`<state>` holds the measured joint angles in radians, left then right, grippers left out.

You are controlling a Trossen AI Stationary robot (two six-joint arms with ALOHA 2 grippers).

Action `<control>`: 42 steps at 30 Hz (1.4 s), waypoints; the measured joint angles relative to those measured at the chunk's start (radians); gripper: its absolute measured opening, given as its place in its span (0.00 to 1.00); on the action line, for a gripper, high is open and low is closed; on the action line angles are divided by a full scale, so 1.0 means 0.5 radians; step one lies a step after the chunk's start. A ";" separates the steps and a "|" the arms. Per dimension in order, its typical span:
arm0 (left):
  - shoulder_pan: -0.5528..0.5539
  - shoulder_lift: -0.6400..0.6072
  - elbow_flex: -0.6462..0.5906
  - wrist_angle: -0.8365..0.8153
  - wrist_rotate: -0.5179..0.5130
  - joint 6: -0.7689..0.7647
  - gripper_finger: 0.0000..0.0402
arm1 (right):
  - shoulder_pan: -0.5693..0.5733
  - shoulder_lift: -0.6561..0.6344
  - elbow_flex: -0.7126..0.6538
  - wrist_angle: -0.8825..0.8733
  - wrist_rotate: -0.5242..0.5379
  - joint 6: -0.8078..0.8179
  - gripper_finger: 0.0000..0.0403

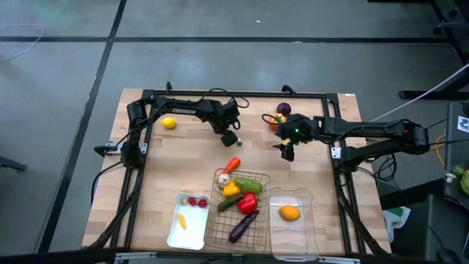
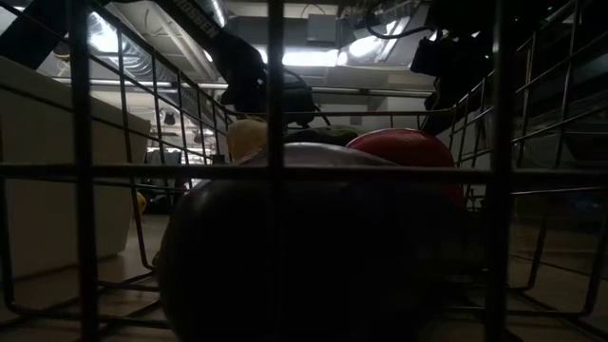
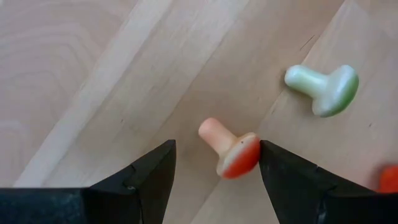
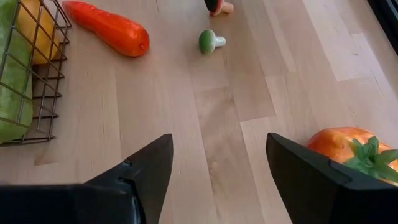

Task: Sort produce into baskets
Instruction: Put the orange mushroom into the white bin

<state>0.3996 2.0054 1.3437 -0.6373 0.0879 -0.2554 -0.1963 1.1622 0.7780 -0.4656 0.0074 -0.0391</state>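
Note:
My left gripper (image 3: pixel 214 168) stands open over the table's middle, pointing down, with a small red-capped toy mushroom (image 3: pixel 231 151) lying on the wood between its fingers. A green-capped mushroom (image 3: pixel 323 88) lies just beyond it. My right gripper (image 4: pixel 217 168) hangs open above bare wood, right of centre (image 1: pixel 287 150), holding nothing. An orange fruit with a green top (image 4: pixel 348 149) sits beside one of its fingers. A carrot (image 1: pixel 233 164) lies at the wire basket's (image 1: pixel 220 238) far edge. The white tray (image 1: pixel 176 236) and the clear bin (image 1: pixel 292 236) flank the basket. My left gripper comes down from above around the red-capped mushroom. The mushroom's red cap (image 3: pixel 244 158) lies on the table right at the inner side of one finger (image 3: pixel 273 168). Whether cap and finger touch, I cannot tell. The other finger stands clear of the stem.
A yellow lemon (image 1: pixel 169 122) lies at the far left. A purple fruit (image 1: pixel 283 109) sits far right of centre. The basket holds a red pepper (image 1: pixel 248 203), a cucumber and an eggplant. The bin holds an orange fruit (image 1: pixel 290 213), the tray red balls (image 1: pixel 196 201).

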 joint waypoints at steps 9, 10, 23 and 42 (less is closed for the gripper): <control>0.000 0.004 0.000 0.002 0.000 0.001 0.54 | -0.001 0.000 0.000 0.000 0.000 0.000 0.64; 0.000 0.004 0.000 0.001 0.000 0.001 0.53 | -0.001 0.000 0.000 -0.001 0.000 0.000 0.64; 0.005 0.003 0.000 -0.006 0.000 -0.009 0.31 | -0.001 0.000 0.000 0.000 0.000 0.000 0.64; 0.045 -0.071 0.034 -0.193 0.044 -0.014 0.25 | -0.001 0.000 0.000 0.002 0.000 0.000 0.64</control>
<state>0.4223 1.9697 1.3608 -0.7338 0.1100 -0.2622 -0.1966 1.1622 0.7780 -0.4648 0.0074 -0.0391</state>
